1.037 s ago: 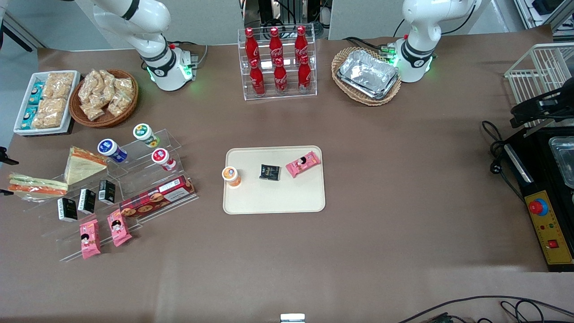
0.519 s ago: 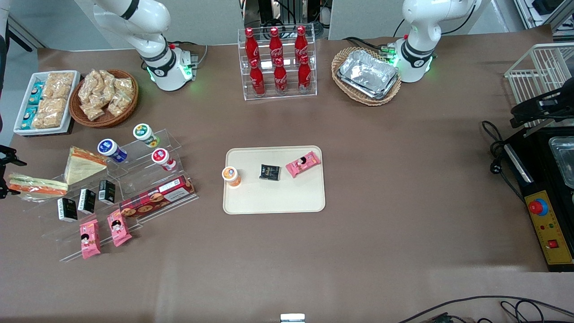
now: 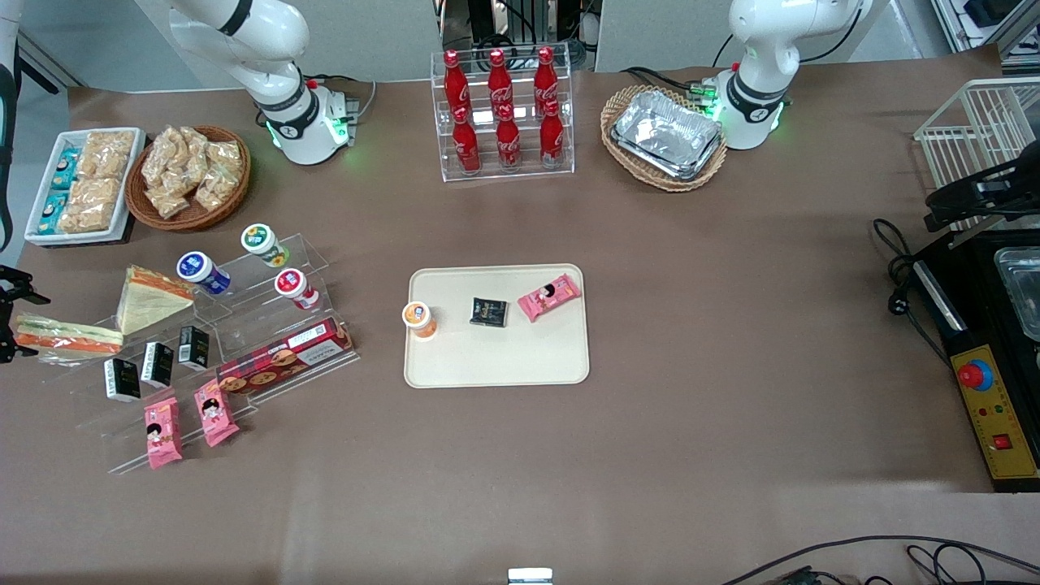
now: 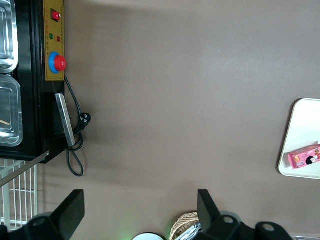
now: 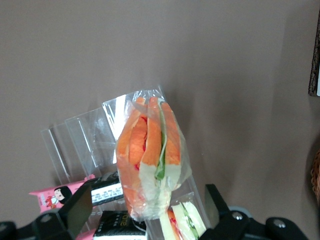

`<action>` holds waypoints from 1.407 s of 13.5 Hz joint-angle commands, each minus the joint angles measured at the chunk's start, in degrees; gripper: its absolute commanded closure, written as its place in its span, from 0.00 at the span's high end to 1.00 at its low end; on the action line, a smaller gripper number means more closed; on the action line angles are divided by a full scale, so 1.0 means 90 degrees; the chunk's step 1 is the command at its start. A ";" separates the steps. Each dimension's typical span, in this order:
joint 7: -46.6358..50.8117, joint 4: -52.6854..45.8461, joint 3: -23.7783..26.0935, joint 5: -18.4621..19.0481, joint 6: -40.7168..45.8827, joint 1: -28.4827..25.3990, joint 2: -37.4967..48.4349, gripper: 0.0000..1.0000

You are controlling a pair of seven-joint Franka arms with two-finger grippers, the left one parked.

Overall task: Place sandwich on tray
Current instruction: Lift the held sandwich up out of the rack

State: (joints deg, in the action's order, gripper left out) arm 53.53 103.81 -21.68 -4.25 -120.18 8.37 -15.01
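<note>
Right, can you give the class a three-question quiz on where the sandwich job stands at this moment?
1. True or false: the sandwich already lies on the tray.
2. How many things are on the tray? A two, B three, C five.
3. Fill in: the gripper, beside the sandwich at the working arm's end of the table, is ___.
Key: 1 false; 2 B; 3 open.
</note>
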 commanded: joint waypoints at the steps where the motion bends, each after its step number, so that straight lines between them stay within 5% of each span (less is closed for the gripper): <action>1: -0.0371 0.0116 0.0026 -0.0124 -0.0191 0.0066 -0.0051 1.00; 13: -0.0957 0.0282 0.0026 -0.0251 -0.0660 0.0183 -0.0305 0.97; 19: -0.1094 0.0282 0.0026 -0.0251 -0.0738 0.0183 -0.0384 0.76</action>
State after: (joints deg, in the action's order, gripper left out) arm 45.20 106.10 -21.65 -5.30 -125.41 9.59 -18.15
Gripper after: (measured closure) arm 0.150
